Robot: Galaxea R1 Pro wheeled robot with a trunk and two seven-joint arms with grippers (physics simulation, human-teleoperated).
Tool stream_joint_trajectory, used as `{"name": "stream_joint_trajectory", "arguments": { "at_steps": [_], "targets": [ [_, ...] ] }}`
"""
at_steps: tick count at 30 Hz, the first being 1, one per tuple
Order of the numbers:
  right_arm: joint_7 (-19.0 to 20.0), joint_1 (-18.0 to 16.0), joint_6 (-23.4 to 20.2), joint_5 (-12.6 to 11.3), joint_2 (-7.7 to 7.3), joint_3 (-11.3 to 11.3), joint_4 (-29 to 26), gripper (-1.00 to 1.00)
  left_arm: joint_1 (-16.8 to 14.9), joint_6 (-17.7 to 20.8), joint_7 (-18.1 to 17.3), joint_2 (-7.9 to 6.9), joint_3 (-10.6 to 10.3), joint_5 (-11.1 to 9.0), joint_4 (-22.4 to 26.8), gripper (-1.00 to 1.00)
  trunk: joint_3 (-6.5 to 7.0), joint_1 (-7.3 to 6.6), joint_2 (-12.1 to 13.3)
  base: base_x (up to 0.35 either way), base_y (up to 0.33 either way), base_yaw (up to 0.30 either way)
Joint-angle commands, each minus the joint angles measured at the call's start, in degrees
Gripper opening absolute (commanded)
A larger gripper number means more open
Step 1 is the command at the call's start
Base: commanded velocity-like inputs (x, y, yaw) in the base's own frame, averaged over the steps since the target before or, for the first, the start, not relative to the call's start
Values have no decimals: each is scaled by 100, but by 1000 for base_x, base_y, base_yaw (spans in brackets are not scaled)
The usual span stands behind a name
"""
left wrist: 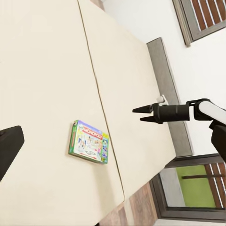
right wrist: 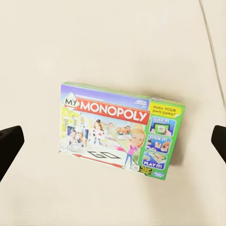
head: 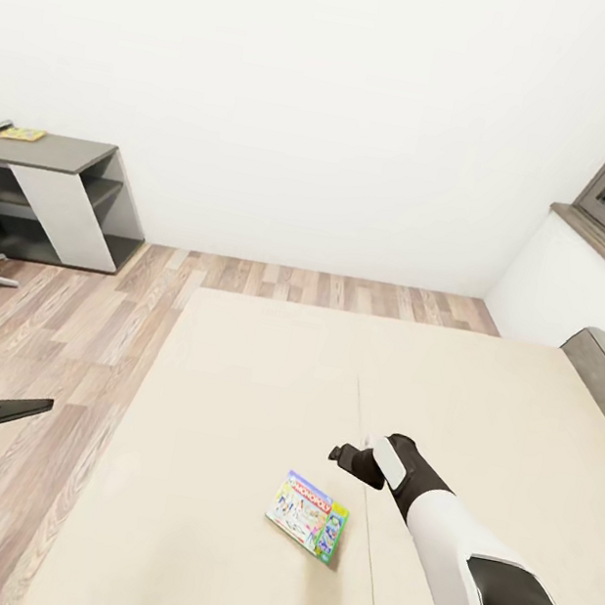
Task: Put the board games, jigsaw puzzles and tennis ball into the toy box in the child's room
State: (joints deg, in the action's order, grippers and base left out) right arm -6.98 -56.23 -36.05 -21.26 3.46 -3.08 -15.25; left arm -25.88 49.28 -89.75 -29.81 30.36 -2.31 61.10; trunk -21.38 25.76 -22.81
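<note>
Right fingers (left wrist: 141,114) spread above the Monopoly box (head: 307,526) on the bed (head: 249,382); left fingers (head: 26,407) spread wide apart

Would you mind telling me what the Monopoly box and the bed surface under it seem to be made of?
Monopoly box: likely printed cardboard, with crisp edges and colourful glossy-looking artwork. Bed: looks like matte beige fabric, uniform with a thin seam; as a render, texture is uncertain.

matt beige cloth bed (head: 260,374), glossy printed cardboard board game (right wrist: 121,131), wood-plank floor (head: 61,320)
</note>
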Motion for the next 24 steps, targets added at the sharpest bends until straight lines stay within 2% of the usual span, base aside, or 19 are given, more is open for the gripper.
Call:
{"name": "stream_joint_trajectory", "arguments": {
  "at_steps": [1, 17, 24],
  "targets": [
    [-50, -2, -23, -45, 3, -34, -11, 100, -6, 63, -25, -4, 1, 7, 0, 100, -19, 3, -11, 0, 0, 0],
    [-57, -16, -221, -45, 3, -51, -44, 100, -13, 47, -25, -24, 19, 1, -2, 100, -170, 3, -11, 0, 0, 0],
    [-58, -91, -393, -46, 1, -52, -76, 100, -13, 42, -25, -18, 120, 1, -2, 100, -235, 3, -11, 0, 0, 0]
  ]
}}
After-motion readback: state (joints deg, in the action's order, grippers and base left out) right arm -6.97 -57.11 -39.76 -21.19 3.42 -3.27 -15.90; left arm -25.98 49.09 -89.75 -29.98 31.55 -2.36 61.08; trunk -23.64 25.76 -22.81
